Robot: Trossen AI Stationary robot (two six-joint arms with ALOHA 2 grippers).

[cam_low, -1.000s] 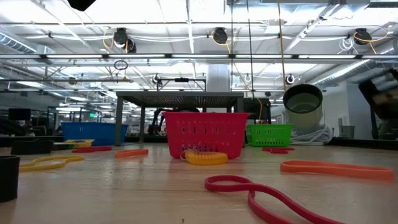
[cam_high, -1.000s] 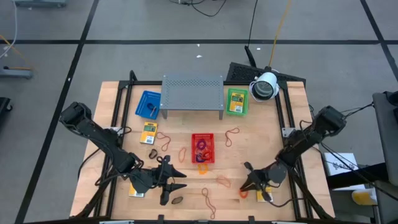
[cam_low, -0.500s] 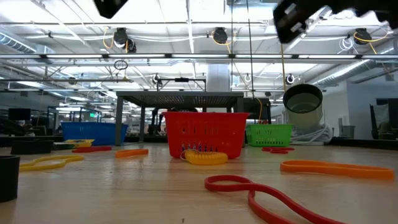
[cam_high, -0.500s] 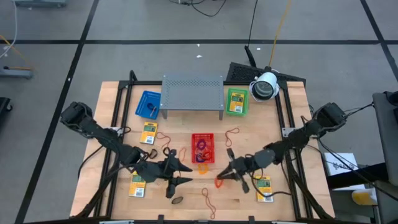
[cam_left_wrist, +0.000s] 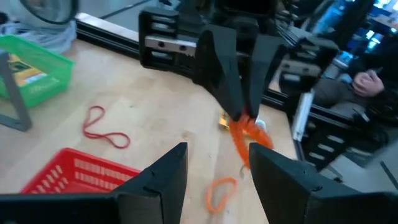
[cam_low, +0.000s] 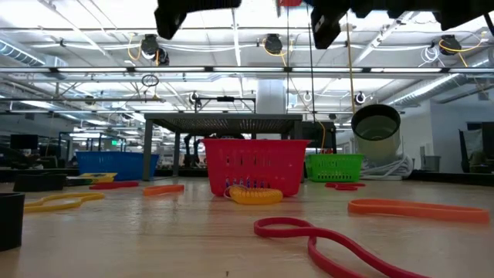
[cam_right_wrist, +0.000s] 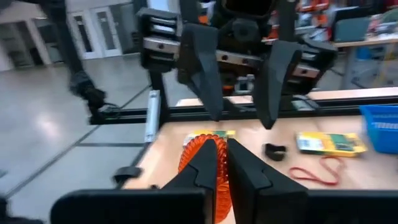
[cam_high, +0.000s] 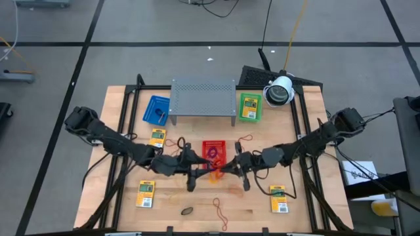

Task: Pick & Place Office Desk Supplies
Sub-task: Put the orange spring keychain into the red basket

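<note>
Orange coiled wristband [cam_left_wrist: 247, 134] hangs pinched between the closed fingers of the right gripper [cam_high: 225, 168], just beside the red basket [cam_high: 213, 146] at mid-table. In the left wrist view the loop droops in a loose fold below the fingertips; in the right wrist view it bunches at the tips of that arm's own fingers [cam_right_wrist: 205, 163].

Left gripper [cam_high: 194, 175] faces it from the other side of the basket, jaws part open and holding nothing.

Handling judgement: the band is very light, soft and stretchy, with no stiffness, so it swings and folds under its own weight. A pinch on a single strand looks enough; risk is the strand slipping sideways out of the tips, or clinging on release rather than dropping.

Other supplies: more bands already lie inside the red basket; a red band [cam_high: 245, 142] lies on the wood near the green basket [cam_high: 249, 107]; a red loop [cam_high: 218, 211] near the front edge. Flat yellow-and-green packets [cam_high: 146, 194] lie flat, stiffer, best taken across the short edges.
</note>
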